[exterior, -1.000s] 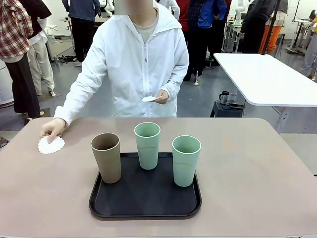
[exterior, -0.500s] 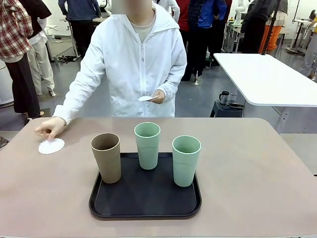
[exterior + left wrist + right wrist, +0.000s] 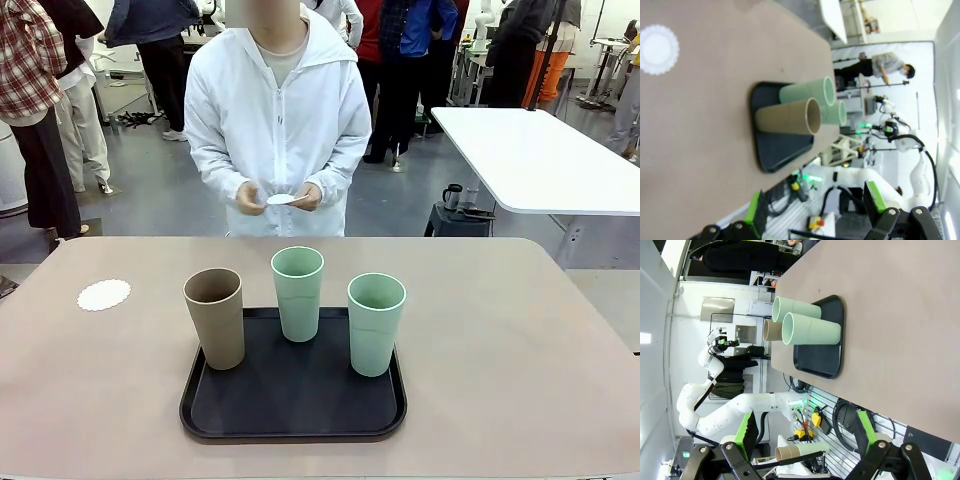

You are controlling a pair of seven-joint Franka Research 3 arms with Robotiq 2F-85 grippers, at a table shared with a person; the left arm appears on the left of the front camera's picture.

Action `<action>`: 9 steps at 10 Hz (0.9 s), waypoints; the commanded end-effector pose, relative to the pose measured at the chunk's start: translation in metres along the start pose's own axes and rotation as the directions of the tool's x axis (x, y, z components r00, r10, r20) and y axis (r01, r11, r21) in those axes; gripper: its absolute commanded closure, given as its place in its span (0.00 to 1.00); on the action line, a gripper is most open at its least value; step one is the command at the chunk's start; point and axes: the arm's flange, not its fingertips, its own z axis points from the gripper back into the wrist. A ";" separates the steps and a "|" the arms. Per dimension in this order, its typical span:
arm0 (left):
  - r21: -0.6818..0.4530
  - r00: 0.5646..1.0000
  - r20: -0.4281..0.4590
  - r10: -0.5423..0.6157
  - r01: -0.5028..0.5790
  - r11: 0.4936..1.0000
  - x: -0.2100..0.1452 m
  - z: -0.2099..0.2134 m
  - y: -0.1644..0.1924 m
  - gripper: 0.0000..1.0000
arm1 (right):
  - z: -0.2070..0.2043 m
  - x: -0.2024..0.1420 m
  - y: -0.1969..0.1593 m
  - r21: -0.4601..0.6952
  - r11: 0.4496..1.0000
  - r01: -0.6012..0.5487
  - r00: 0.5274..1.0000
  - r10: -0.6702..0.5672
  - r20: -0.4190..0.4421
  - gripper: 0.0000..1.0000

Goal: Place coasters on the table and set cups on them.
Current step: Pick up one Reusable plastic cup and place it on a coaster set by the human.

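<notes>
— Both hands of the person (image 3: 250,198) are together at the waist now, holding the remaining coasters (image 3: 283,199). A second ago one hand was pressing the first coaster (image 3: 104,294). It now lies alone on the table (image 3: 520,340), at ten o'clock from the tray (image 3: 290,420).
— And the cups?
— All are on the tray: tan cup (image 3: 215,318) at nine o'clock, one green cup (image 3: 298,293) at twelve, other green cup (image 3: 376,323) at three.
— Grippers?
— Left gripper (image 3: 815,207) and right gripper (image 3: 805,432) stand wide open, empty.
— What may go wrong?
— The paper looks light, so a cup set down slanted could push it away. The cups are also tall and close together, so a finger may knock the neighbour.
</notes>
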 end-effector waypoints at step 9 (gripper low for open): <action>0.242 0.359 -0.775 -0.520 0.929 0.280 0.032 -0.155 -0.121 0.00 | 0.000 0.000 0.000 0.010 1.000 0.005 1.000 -0.005 -0.001 0.00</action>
